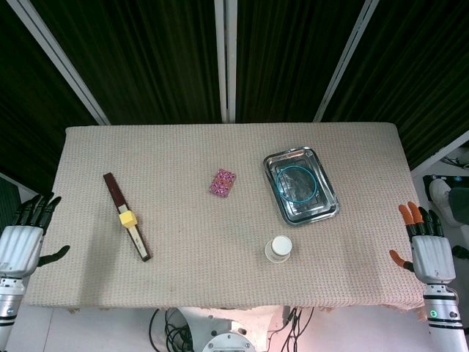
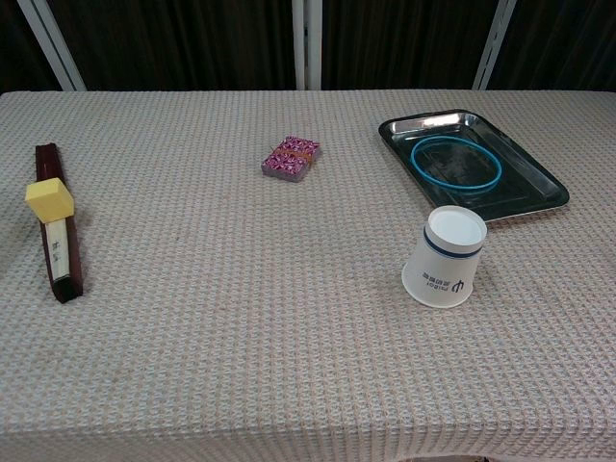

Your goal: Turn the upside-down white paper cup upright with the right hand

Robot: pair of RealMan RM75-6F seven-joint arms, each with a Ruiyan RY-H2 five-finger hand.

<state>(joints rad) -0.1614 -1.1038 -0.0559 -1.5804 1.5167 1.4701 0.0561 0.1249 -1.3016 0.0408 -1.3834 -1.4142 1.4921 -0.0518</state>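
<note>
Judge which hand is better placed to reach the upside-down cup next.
Right. The white paper cup stands on the table's right half, nearer the right hand, which waits open at that edge. The left hand sits beyond the far left edge.

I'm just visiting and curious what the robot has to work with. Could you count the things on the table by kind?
Paper cup, white, upside down: 1
Metal tray: 1
Blue ring, lying in the tray: 1
Pink patterned packet: 1
Dark wooden stick: 1
Yellow block, on the stick: 1
Total: 6
</note>
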